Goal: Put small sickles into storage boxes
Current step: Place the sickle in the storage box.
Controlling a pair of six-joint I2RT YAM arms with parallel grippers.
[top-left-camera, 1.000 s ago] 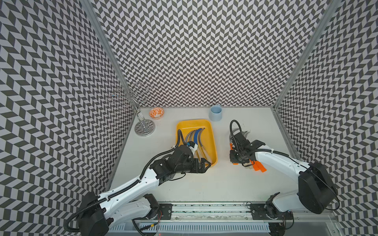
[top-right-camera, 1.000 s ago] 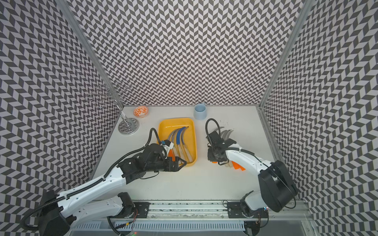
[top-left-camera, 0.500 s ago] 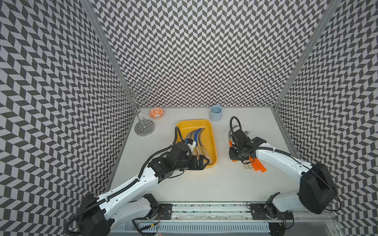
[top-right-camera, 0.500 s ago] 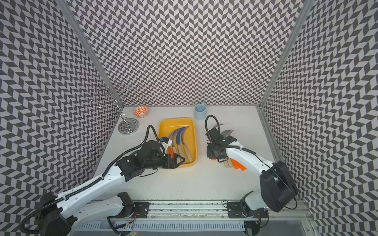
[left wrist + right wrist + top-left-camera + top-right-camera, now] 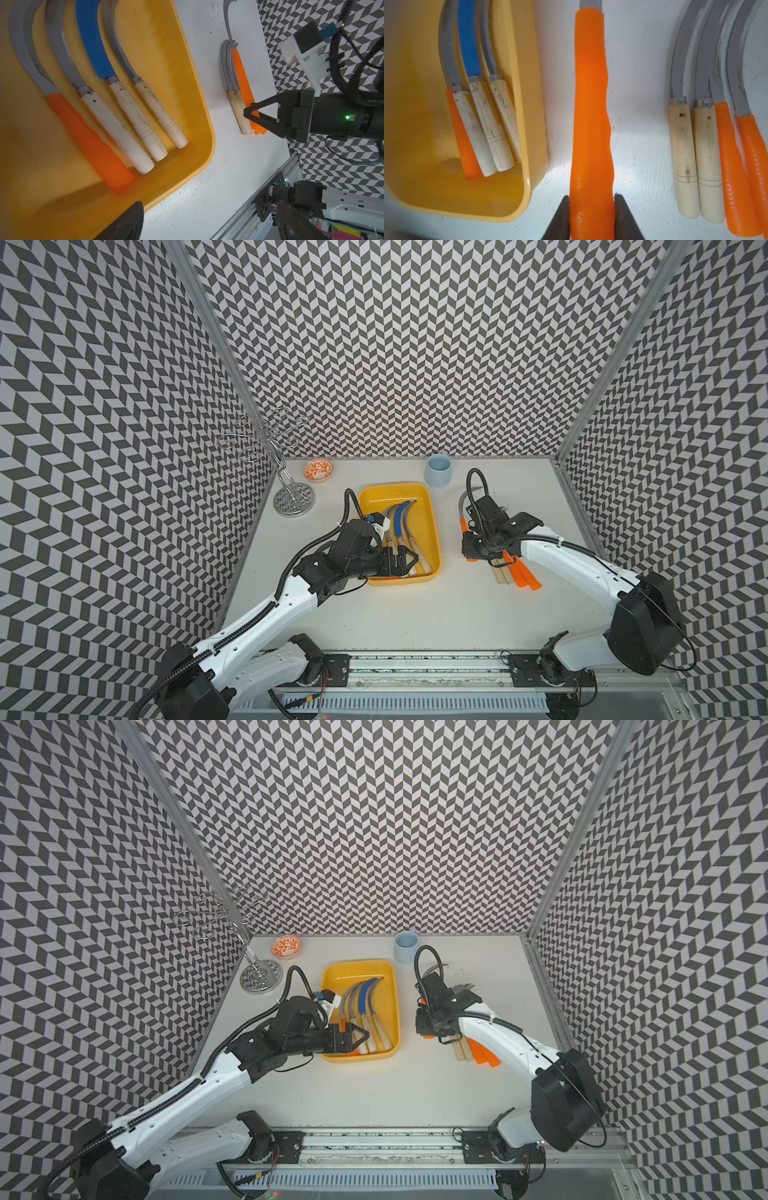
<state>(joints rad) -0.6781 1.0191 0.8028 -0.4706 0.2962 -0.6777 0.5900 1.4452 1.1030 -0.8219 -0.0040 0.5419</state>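
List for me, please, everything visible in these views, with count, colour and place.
tray: one, yellow, centre.
sickles in tray: four, three grey blades, one blue, side by side.
loose sickles: four, grey blades, wooden or orange handles, on table right of tray.
held sickle: one, orange handle, between tray and loose sickles.
cup: one, pale blue, back edge.
bowl: one, orange-patterned, back left.
wire stand: one, chrome, back left.
left gripper: one, black, open over tray.
right gripper: one, black, shut on held sickle.

The right gripper (image 5: pixel 591 199) with its sickle (image 5: pixel 591 104) fills the gap between yellow tray (image 5: pixel 527 124) and loose sickles (image 5: pixel 708 155). The left gripper (image 5: pixel 360 1038) overhangs the tray's near end; its far end is free.
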